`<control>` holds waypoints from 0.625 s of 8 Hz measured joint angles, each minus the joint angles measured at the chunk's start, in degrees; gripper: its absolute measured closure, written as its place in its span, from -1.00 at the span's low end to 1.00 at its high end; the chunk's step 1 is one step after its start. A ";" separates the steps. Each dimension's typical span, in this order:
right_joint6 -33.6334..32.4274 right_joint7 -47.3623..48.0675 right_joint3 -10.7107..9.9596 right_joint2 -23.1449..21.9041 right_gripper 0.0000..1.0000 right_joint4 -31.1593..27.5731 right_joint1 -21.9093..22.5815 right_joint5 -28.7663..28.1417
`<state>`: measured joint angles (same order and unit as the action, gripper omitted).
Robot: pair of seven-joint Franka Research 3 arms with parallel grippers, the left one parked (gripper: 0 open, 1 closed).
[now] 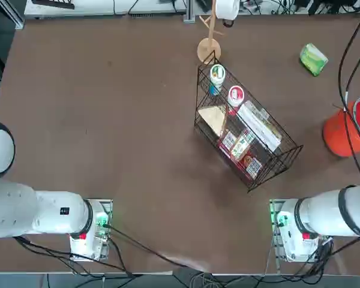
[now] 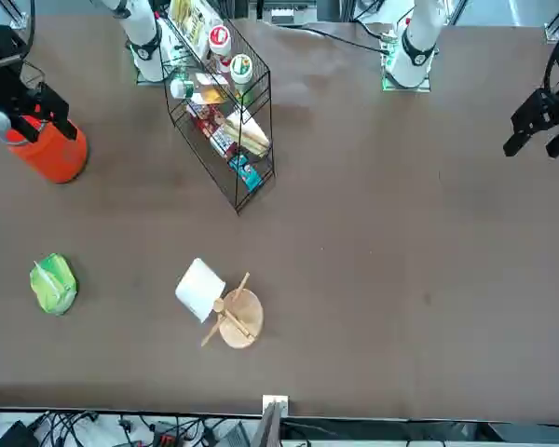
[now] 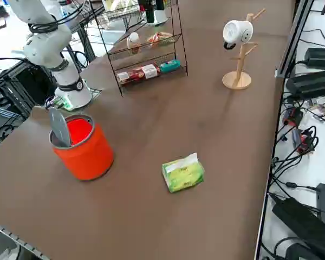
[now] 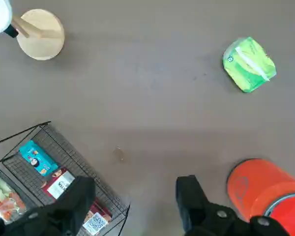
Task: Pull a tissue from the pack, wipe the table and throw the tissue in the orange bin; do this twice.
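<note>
Right tool (image 4: 132, 206) is held high above the tabletop (image 1: 108, 120), fingers (image 4: 196, 201) spread wide, nothing gripped. Orange bin (image 4: 263, 194) is seen just beside the tool, upright. Green pack (image 4: 249, 64) lies well apart from the tool, beyond the orange bin, apparently with a tissue tip showing. Wire basket (image 1: 246, 141) is placed on the bin's other side.

Matte table (image 1: 108, 120), glossy plastic orange bin (image 3: 89, 149)
</note>
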<state>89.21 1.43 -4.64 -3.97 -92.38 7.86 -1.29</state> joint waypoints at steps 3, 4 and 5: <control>0.00 0.00 -0.03 0.00 -1.00 0.00 -0.32 0.00; 0.02 0.00 -0.03 0.00 -1.00 0.00 -0.33 0.00; 0.03 0.00 -0.03 0.04 -1.00 0.01 -0.33 0.03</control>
<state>89.24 1.43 -4.67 -3.93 -92.38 7.53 -1.25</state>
